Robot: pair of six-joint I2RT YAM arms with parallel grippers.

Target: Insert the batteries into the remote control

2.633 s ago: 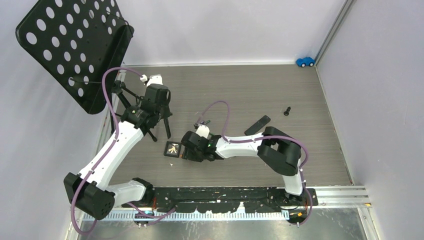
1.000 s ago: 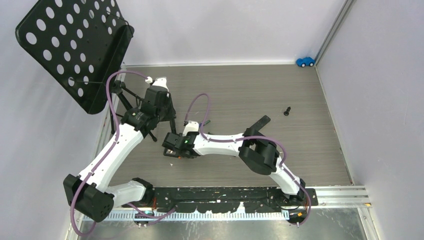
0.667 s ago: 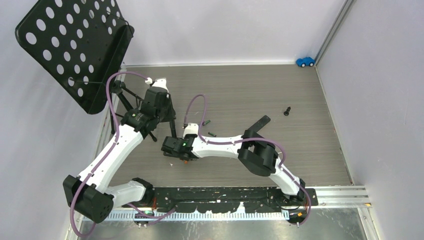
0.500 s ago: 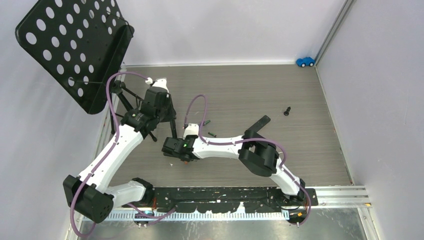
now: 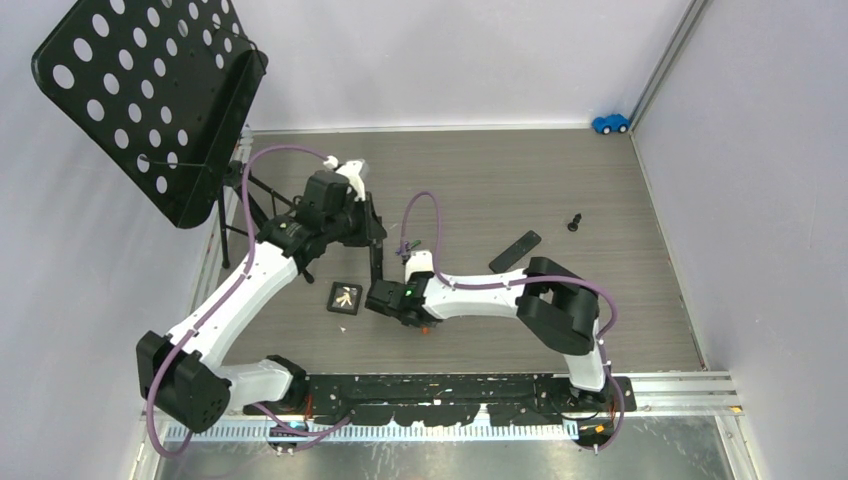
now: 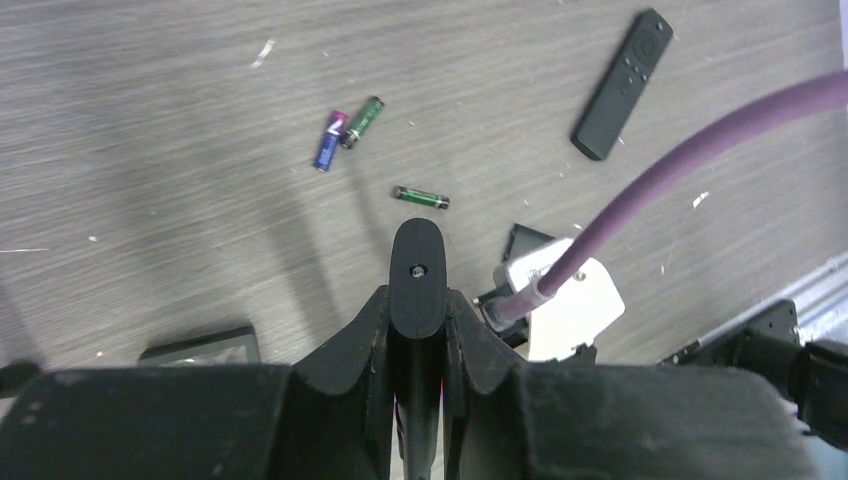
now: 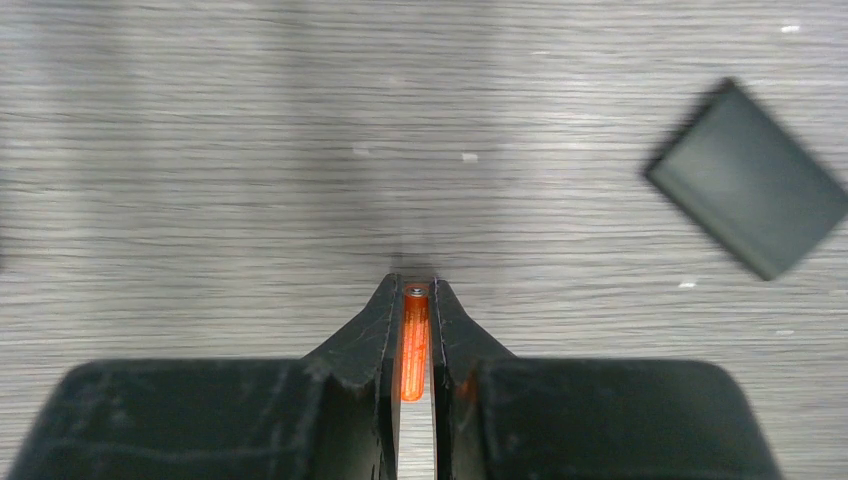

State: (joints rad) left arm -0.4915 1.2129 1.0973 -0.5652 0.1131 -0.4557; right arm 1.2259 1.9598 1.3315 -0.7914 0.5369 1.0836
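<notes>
My left gripper [image 6: 417, 305] is shut on a black remote control [image 6: 417, 255], seen end-on between its fingers. In the top view the left gripper [image 5: 372, 228] holds the remote [image 5: 377, 262] pointing down, just left of the right wrist. My right gripper [image 7: 415, 296] is shut on an orange battery [image 7: 414, 335] lying lengthways between the fingers, low over the table. In the top view the right gripper [image 5: 422, 326] shows a speck of orange. A blue battery [image 6: 327, 146], a green one [image 6: 363, 120] and a dark green one [image 6: 421, 197] lie loose on the table.
A second black remote [image 5: 514, 250] lies right of centre. A small black rectangular plate [image 5: 345, 298] lies left of the right gripper, also the plate [image 7: 745, 192]. A perforated black stand [image 5: 150, 100] fills the back left. A blue toy car [image 5: 610, 123] and a small black piece [image 5: 574, 222] sit further back.
My right gripper closed on the orange battery and drew right, away from the black plate. My left arm swung right with the remote in its grip.
</notes>
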